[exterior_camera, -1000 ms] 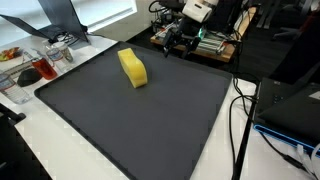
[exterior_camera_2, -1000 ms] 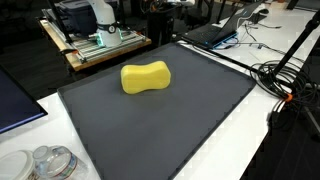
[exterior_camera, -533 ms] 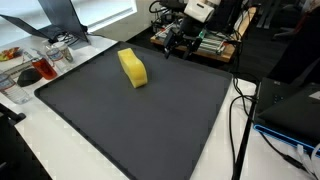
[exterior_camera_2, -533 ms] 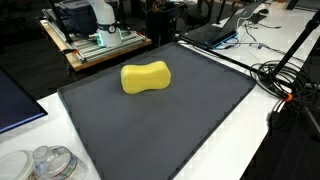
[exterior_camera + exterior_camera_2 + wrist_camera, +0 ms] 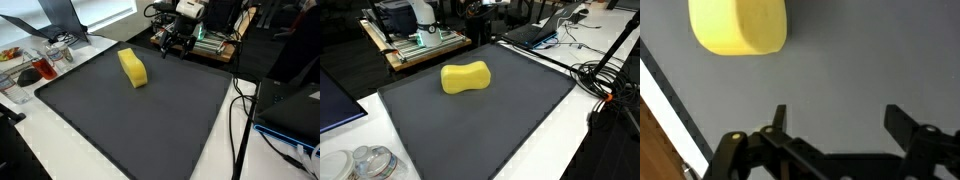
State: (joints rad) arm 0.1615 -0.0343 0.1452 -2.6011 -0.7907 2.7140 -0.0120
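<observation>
Yellow foam sponge (image 5: pixel 738 25) is lying upper left on the dark grey mat (image 5: pixel 860 60); black gripper (image 5: pixel 840 125) is gaping wide below it, bare mat between, black cables (image 5: pixel 605 80) trailing at the right in the exterior views.

No writing seems legible anywhere, the yellow sponge (image 5: pixel 466 77) included; views are coarse.

Top of the yellow sponge (image 5: pixel 738 25) beyond the wrist view's upper edge
</observation>
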